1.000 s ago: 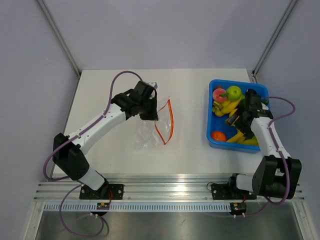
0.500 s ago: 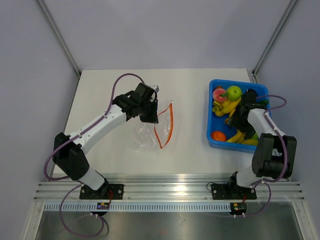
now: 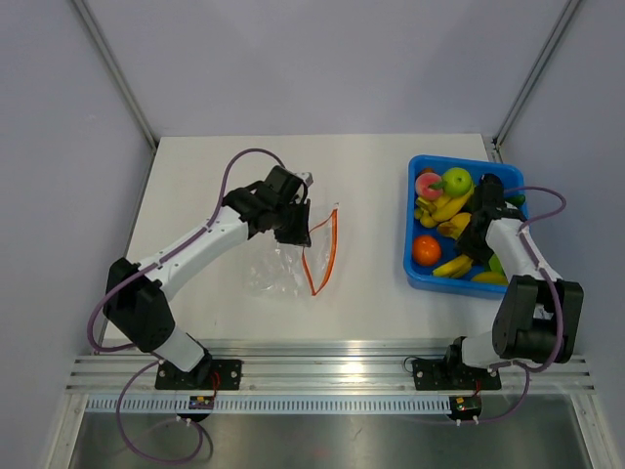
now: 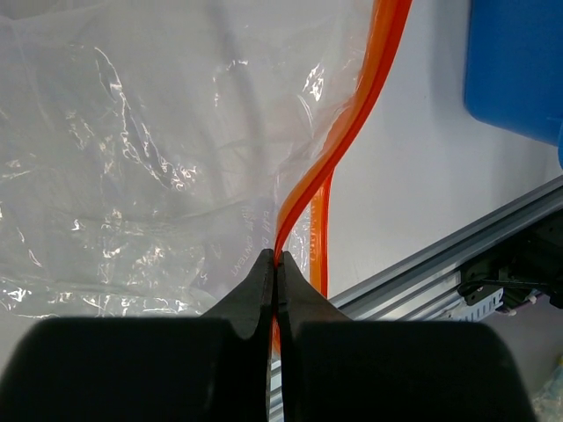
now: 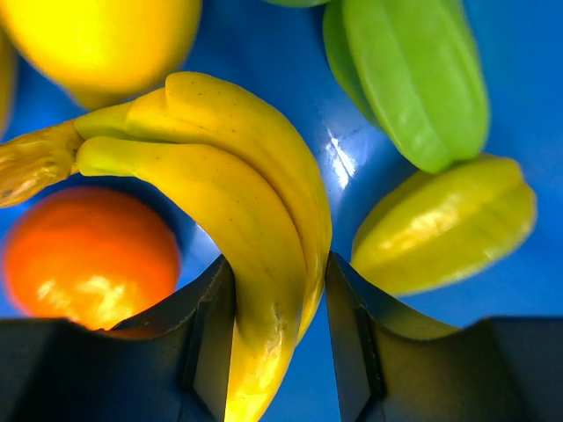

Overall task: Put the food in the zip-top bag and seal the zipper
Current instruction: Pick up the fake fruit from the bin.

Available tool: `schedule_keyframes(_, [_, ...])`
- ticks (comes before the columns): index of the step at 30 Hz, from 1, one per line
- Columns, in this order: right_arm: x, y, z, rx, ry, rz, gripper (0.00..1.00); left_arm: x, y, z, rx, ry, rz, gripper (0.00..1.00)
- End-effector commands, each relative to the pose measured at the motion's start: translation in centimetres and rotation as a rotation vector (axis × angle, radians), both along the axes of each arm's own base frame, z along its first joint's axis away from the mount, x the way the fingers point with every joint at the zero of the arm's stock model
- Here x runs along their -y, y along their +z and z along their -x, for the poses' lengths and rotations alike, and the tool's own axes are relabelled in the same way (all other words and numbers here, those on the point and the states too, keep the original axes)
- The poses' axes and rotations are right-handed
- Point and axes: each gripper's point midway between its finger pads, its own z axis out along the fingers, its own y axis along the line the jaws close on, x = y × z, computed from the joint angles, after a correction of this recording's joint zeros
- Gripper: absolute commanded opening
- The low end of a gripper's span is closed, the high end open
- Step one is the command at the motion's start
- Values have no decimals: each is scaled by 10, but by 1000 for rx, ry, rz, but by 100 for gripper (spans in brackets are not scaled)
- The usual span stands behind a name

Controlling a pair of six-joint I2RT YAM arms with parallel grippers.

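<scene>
The zip-top bag [image 3: 276,266] lies crinkled on the white table, and its orange-red zipper [image 3: 328,250] curves along the right-hand edge. My left gripper [image 3: 296,233] is shut on the zipper [image 4: 352,132] at one lip of the bag's mouth [image 4: 132,158]; in the left wrist view the strip runs straight into my left gripper [image 4: 277,264]. Down in the blue bin [image 3: 459,162], my right gripper [image 3: 472,237] has closed round a yellow banana bunch [image 5: 246,193]. Both fingers of my right gripper [image 5: 280,262] press its sides. A second banana bunch [image 3: 444,207] and the pink peach [image 3: 427,183] lie at the bin's far left.
The bin also holds a green apple [image 3: 456,180], an orange ball [image 5: 88,255], a green star fruit [image 5: 413,79], a yellow-green one [image 5: 449,224] and a yellow round fruit [image 5: 106,40]. An aluminium rail [image 4: 457,264] runs along the table's near edge.
My right gripper has sunk among the fruit and narrowed from wide open onto the banana bunch. The orange ball has shifted up a little. My left gripper has drifted slightly with the bag.
</scene>
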Motion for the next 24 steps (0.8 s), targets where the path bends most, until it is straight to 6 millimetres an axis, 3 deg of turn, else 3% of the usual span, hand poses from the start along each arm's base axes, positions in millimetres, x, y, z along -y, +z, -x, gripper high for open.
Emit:
schedule_keyframes(1, [7, 37, 2, 116, -48, 40, 26, 17, 30, -16, 78, -21, 67, 0])
schedule_keyframes(12, [7, 98, 37, 260, -87, 79, 23, 77, 50, -33, 68, -67, 153, 0])
schedule_keyframes(17, [5, 137, 31, 385, -69, 81, 23, 105, 55, -30, 39, -126, 207, 0])
schedule_keyframes(24, [-8, 192, 19, 559, -4, 44, 22, 115, 62, -35, 33, -146, 215, 0])
